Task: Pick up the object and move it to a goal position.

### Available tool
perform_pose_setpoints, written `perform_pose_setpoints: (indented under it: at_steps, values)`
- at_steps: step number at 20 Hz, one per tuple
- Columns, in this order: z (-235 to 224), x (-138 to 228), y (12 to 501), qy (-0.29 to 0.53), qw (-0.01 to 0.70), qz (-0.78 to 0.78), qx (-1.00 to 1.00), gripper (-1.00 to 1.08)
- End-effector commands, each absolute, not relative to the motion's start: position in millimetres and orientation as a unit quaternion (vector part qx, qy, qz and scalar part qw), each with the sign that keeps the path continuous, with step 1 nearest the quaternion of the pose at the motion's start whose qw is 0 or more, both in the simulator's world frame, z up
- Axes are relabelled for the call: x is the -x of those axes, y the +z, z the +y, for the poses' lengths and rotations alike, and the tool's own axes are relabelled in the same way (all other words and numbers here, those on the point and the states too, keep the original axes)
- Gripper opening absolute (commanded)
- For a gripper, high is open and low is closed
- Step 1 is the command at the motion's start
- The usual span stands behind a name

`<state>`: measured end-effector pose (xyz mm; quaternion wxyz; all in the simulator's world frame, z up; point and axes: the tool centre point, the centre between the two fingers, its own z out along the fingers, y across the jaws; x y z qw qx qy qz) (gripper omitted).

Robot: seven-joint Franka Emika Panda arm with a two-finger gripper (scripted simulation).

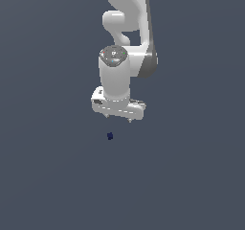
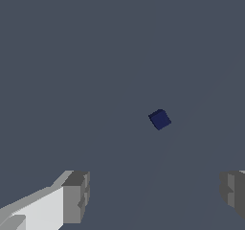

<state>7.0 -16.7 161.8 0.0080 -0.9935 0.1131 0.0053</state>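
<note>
A white robot arm (image 1: 125, 28) is seen reaching down from the top of the exterior view against a plain dark grey-blue counter (image 1: 48, 176). Its gripper (image 1: 117, 118) is held above the counter, and only two short finger (image 1: 130, 120) tips are visible under the wide white hand body. A tiny dark navy-blue cube (image 1: 110, 136) is set on the counter just below the gripper, slightly toward the exterior view's left, and is kept apart from the fingers. Nothing is held between the fingers.
</note>
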Motion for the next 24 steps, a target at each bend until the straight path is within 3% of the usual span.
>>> perform_pose_setpoints:
  at_steps: [1, 24]
  values:
    - [-19.0, -8.3, 155.7, 0.006, 0.009, 0.143, 0.990, 1.00]
    - [-49.9, -19.2, 87.1, 0.005, 0.005, 0.475, 0.880, 1.00]
